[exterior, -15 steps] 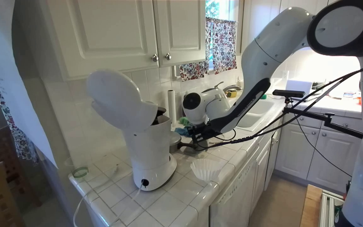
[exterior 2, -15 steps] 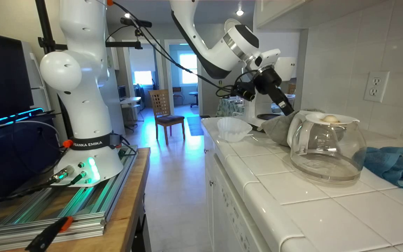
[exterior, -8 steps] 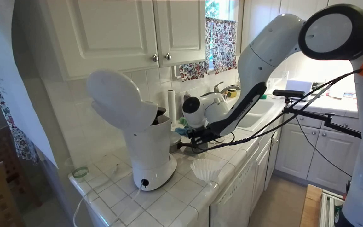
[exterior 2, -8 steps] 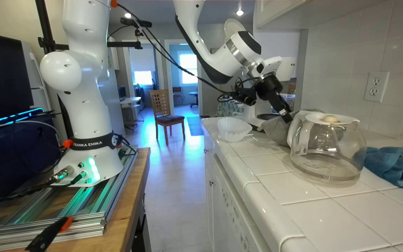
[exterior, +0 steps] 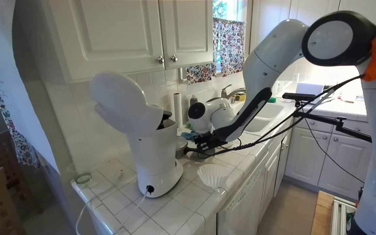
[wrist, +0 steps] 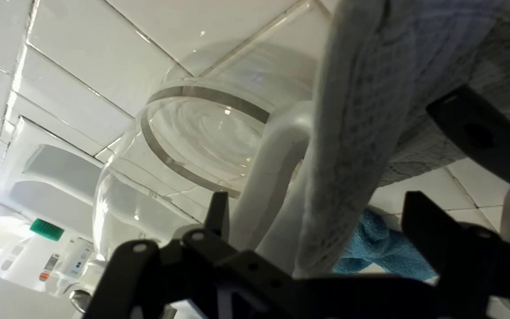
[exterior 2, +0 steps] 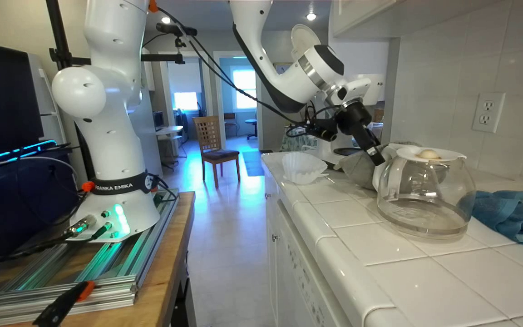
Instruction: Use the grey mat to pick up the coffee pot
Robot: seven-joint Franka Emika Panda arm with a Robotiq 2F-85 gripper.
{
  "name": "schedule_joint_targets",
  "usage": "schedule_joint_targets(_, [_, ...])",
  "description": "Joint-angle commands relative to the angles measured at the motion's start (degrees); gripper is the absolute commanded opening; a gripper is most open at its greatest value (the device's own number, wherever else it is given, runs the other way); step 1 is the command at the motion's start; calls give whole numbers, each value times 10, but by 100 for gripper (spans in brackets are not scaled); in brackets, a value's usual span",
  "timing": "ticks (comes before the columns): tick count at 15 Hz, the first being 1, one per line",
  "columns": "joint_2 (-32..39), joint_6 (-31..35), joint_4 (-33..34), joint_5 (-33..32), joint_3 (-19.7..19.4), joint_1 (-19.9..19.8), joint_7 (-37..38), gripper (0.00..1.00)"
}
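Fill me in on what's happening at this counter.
A robot arm has its open gripper at the white handle of a glass coffee pot. In the wrist view, the handle and the edge of a grey mat show between the spread fingers. The jaws are not closed on either, and the pot stands on the tiled counter, so the pickup itself has yet to happen.

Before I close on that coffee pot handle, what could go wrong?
Uneven grip: between the open fingers, the grey mat appears to cover only one side of the white handle, so it might slip.
Snag: in the wrist view, the black saucepan handle overlaps the mat and might catch it.
Knock: the coffee pot is glass; a bump could crack it.
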Motion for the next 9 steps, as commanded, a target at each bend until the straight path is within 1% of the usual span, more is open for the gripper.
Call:
schedule_joint_targets(1, [27, 4, 28, -13, -5, 1, 18, 72])
schedule_joint_targets(2, [30, 3, 31, -13, -6, 1, 19, 69])
schedule_joint_targets(3, [33, 2, 34, -11, -7, 1, 17, 69])
schedule_joint_targets(7, [42, 0, 45, -8, -10, 1, 15, 38])
schedule_joint_targets(9, [45, -1, 48, -7, -10, 1, 14, 27])
